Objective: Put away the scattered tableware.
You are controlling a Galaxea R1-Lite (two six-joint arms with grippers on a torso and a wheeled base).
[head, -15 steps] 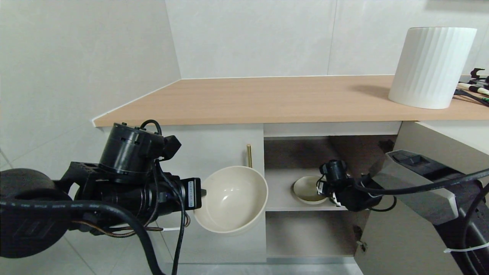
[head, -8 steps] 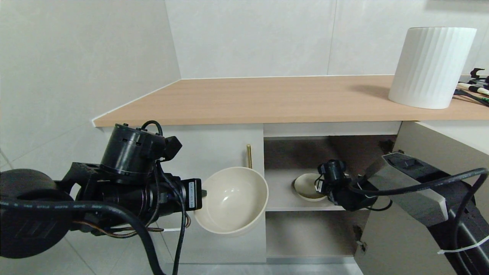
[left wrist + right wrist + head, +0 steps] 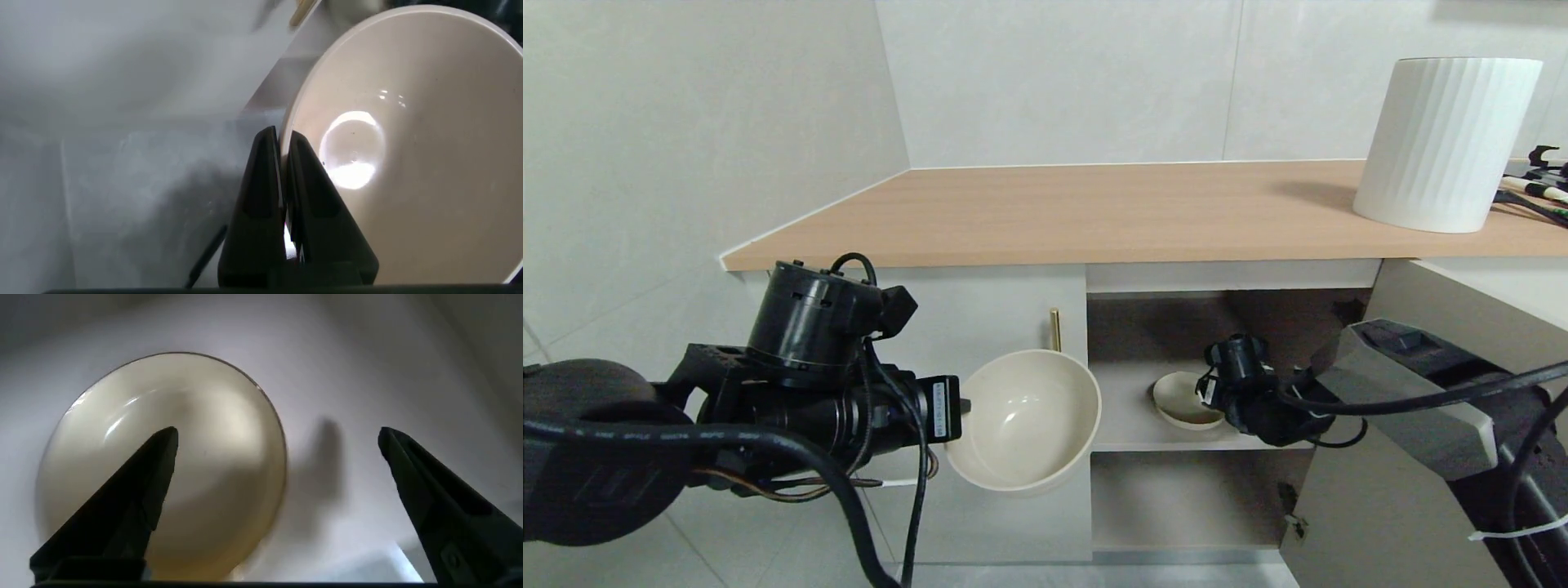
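Spanning the head view from nine to three o'clock, the wooden countertop (image 3: 1094, 212) roofs a cabinet (image 3: 1225, 276) whose right-hand door (image 3: 1372, 523) stands swung open, likely so its shelf (image 3: 1123, 408) can take the tableware. A ribbed white container (image 3: 1450, 143) stands on the counter at two o'clock, well apart from the work and no hindrance. The left gripper (image 3: 284, 143) is pinched tight on the rim of a large cream bowl (image 3: 1025, 420), held on edge with its hollow facing the camera, before the closed left door (image 3: 980, 310) at nine o'clock of the opening; gripping by the rim probably leaves the base free for setting down. On the shelf lies a small cream dish (image 3: 1186, 400), and the right gripper (image 3: 278, 441) hovers just beside it at its three o'clock, fingers spread wide and holding nothing. That arm and dish occupy the shelf's middle, so the bowl's way in looks narrow. A brass handle (image 3: 1054, 331) rises at the bowl's twelve o'clock, and utensils (image 3: 1535, 184) lie at the counter's three o'clock edge.
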